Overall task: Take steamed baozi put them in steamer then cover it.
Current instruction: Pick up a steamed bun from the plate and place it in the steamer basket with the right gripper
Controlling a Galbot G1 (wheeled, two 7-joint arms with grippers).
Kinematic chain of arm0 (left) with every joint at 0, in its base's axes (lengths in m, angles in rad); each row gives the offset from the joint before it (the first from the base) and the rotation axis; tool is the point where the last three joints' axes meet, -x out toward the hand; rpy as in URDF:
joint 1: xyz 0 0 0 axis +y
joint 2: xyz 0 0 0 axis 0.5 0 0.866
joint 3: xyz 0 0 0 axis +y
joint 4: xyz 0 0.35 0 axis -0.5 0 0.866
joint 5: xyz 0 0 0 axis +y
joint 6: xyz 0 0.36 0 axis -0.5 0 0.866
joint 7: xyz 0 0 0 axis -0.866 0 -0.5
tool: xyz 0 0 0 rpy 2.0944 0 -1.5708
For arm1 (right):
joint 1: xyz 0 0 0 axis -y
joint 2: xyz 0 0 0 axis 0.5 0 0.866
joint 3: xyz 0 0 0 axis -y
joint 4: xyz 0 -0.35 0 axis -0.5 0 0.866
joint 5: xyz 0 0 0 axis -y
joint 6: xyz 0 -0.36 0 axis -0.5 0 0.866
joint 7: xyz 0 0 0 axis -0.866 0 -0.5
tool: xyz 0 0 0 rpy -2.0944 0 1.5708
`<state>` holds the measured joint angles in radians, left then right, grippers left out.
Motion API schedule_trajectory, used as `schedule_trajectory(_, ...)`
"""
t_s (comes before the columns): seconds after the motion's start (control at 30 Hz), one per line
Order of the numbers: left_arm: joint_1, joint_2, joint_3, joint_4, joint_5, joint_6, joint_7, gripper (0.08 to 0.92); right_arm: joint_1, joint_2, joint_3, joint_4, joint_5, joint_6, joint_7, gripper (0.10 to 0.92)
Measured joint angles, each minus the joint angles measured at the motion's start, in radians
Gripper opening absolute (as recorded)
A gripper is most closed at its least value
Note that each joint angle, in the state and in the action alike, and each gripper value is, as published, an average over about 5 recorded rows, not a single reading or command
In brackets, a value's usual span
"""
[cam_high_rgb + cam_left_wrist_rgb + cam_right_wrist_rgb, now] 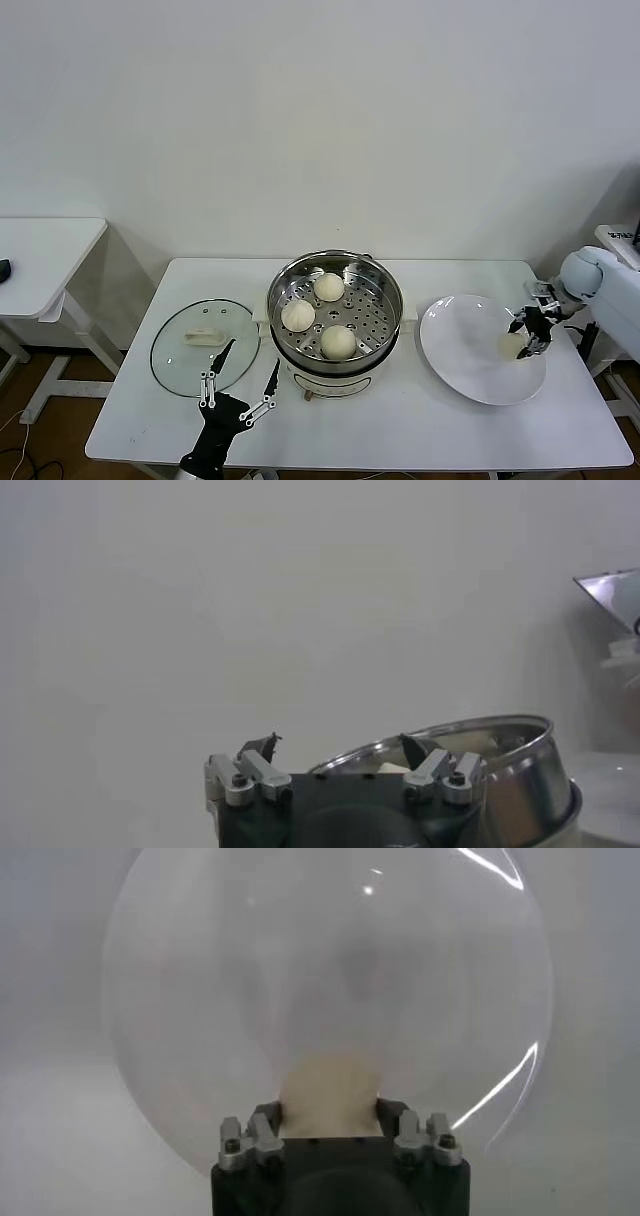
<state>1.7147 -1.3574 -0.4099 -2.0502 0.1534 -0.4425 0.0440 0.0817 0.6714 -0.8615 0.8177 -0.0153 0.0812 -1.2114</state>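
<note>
The worktop [400,430] is seen carrying everything, and the right end effector [530,335] is down over its far right side. To that end effector's left, across the plate [465,370], the steamer [336,345] is found, its perforated tray already loaded with three baozi [339,342]. Further left again the cover [175,355] is lying flat, handle up. Close in front of it the left end effector [240,385] is held idle, fingers spread wide and nothing between them.

Right under the working end effector, the last bun [511,345] is sitting on the plate's right part. In the right wrist view that bun [330,1093] is seen pinched from both sides, the fingers narrowed onto it.

The bun is judged light, soft and easily dented, perhaps a little tacky, so a gentle squeeze low across its widest part looks best, leaving the pleated top alone. The plate looks slick, and a slide could be expected if the hold is only partial. The cover is judged heavier and breakable, best taken by its centre handle.
</note>
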Motion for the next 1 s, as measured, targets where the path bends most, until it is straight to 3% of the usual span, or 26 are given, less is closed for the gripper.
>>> schedule_trajectory(0.5,-0.013,0.013,0.019,-0.004,-0.002,-0.012,0.0,0.823,0.485,0.095,-0.366,0.216,0.22,-0.086,-0.11,0.645)
schedule_trajectory(1.0,-0.028,0.012,0.025,0.001,-0.009,-0.012,0.001,0.823,0.718,0.287,-0.59,0.445,0.49,-0.229,-0.048,0.645)
